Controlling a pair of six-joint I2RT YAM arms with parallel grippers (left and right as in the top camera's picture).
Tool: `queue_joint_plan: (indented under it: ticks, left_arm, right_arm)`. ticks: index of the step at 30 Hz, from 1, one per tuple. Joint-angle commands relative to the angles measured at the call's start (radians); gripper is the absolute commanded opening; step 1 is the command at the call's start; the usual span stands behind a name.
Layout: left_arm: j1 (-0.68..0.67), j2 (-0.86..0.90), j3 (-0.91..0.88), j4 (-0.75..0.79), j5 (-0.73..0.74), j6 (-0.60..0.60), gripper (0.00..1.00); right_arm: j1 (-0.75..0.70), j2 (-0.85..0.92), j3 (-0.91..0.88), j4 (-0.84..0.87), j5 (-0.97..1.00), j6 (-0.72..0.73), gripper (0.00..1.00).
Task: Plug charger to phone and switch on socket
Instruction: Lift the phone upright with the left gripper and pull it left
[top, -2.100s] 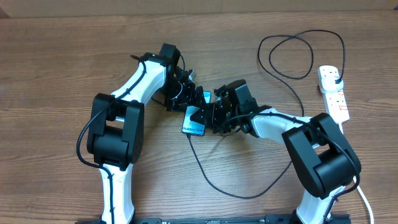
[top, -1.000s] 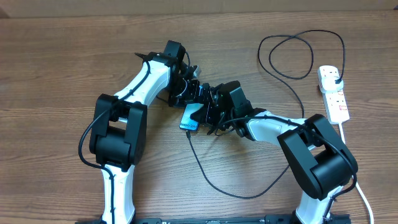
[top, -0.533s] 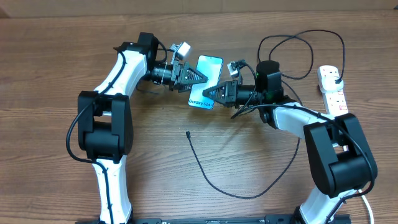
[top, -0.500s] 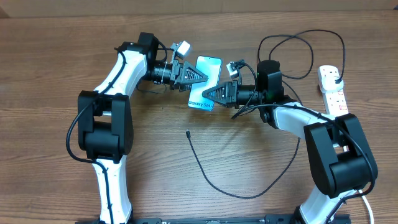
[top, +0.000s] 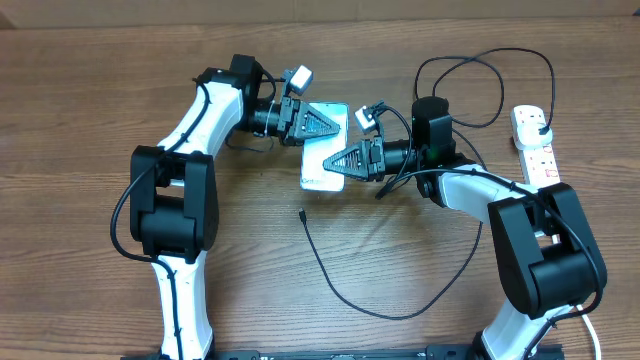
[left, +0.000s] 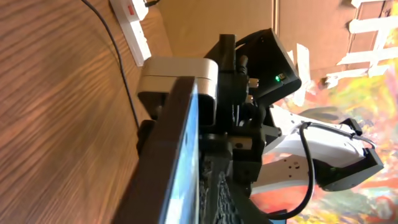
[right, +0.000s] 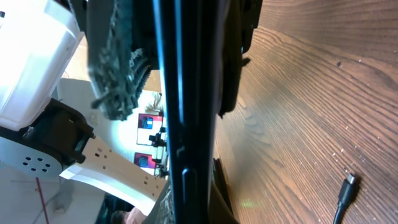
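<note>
Positioning step: slim black-edged smartphone (top: 322, 150) pinched in right gripper, left gripper (top: 330, 122) still closing on it
Next, I judge, one lets go to fetch the thin black cable (top: 303, 216) by its tip

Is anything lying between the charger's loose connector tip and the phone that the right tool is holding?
Nothing visible does. The phone is gripped by the right tool, and the left tool is still closing on it. The charger's connector tip lies on the wood just below the phone in the overhead view. No object sits between them, and the cable trails away from the phone.
</note>
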Motion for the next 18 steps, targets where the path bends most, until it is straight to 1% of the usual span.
queue_joint_plan:
  ticks: [1,5,8,10,11,12,13,14,15,17,18]
  left_arm:
    - [-0.036,-0.001,0.022,-0.003,0.045,0.026,0.24]
    - [-0.045,-0.001,0.022,-0.030,0.025,0.027,0.23]
    - [-0.045,-0.001,0.022,-0.075,-0.047,0.039,0.21]
    - [-0.045,-0.001,0.022,-0.093,-0.051,0.061,0.17]
    - [-0.045,-0.001,0.022,-0.092,-0.051,0.061,0.12]
    - [-0.045,-0.001,0.022,-0.082,-0.052,0.061,0.04]
    - [-0.043,-0.001,0.022,-0.073,-0.053,0.060,0.04]
    - [-0.038,-0.001,0.022,-0.056,-0.063,0.059,0.04]
    - [-0.030,-0.001,0.022,-0.040,-0.079,0.043,0.04]
    - [0.021,-0.001,0.022,0.013,-0.250,-0.093,0.04]
    - [0.046,-0.001,0.022,0.023,-0.286,-0.121,0.04]
  right_arm:
    - [0.013,-0.026,0.017,0.000,-0.023,0.005,0.04]
    - [0.010,-0.026,0.017,0.001,-0.019,0.004,0.04]
    - [0.000,-0.026,0.017,0.001,-0.011,0.004,0.04]
    - [-0.005,-0.026,0.017,0.001,-0.012,0.004,0.04]
    - [-0.006,-0.026,0.017,0.001,-0.012,0.004,0.06]
    - [-0.006,-0.026,0.017,0.001,-0.012,0.004,0.17]
    - [-0.006,-0.026,0.017,0.001,-0.012,0.004,0.25]
    - [-0.006,-0.026,0.017,0.001,-0.013,0.005,0.31]
    - [-0.011,-0.026,0.017,0.001,-0.012,0.005,0.35]
    - [-0.038,-0.026,0.031,0.001,-0.009,0.039,0.51]
    - [-0.042,-0.026,0.042,0.000,-0.010,0.049,0.54]
